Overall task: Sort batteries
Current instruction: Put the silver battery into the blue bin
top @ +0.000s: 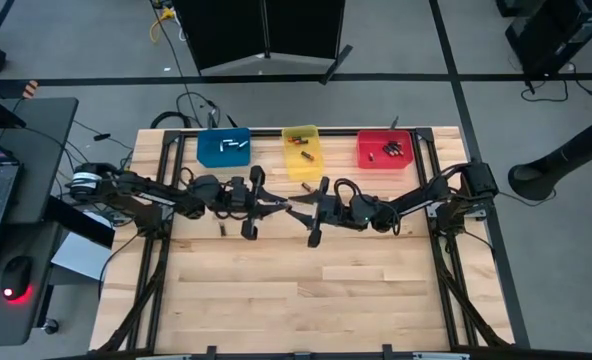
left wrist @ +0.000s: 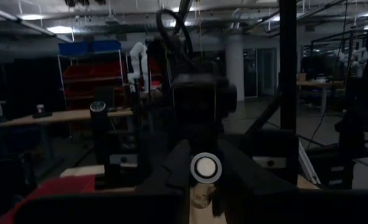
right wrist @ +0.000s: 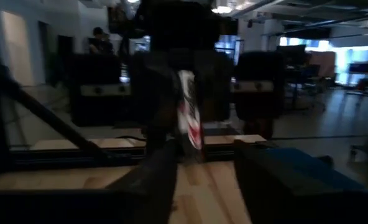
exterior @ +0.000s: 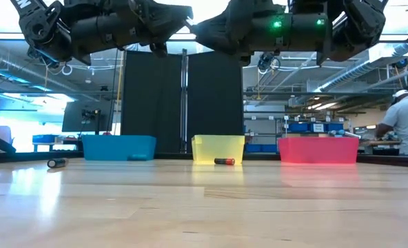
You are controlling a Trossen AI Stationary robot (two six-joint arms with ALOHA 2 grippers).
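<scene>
Above the table's [top: 276, 290] middle, nearer its far edge, the left gripper [top: 284, 206] and the right gripper [top: 298, 212] meet tip to tip, well off the wood. Between them sits one battery [left wrist: 206, 168], its round end facing the left wrist camera; the left fingers are clamped on it, the right fingers stand slackened beside it. Another battery [exterior: 224, 162] lies just before the yellow bin [top: 301, 149], a third [exterior: 56, 163] toward the left edge.
</scene>
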